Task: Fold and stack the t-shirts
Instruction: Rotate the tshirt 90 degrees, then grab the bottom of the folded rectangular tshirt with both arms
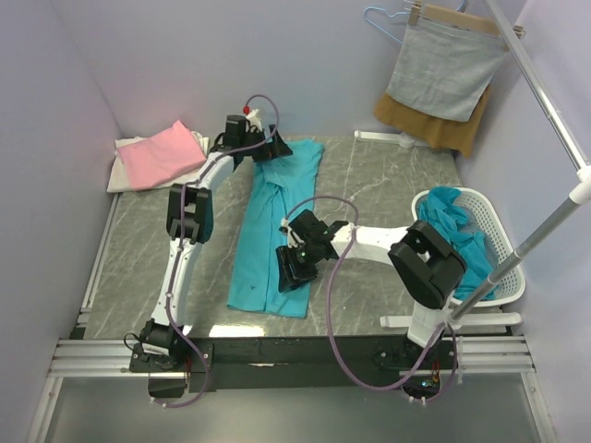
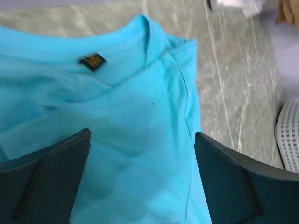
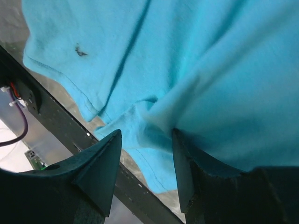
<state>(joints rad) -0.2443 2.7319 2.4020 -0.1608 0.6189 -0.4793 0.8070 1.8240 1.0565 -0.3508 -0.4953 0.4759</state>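
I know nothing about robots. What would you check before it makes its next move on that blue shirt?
1. Teal t-shirt lying as one long folded strip: ok.
2. Left gripper open over the collar end: ok.
3. Right gripper at the hem end: ok.
4. Right gripper actually holding cloth: cannot tell; fabric bunches up between its jaws.
5. Pink t-shirt folded at the far left, ready to stack on: ok.
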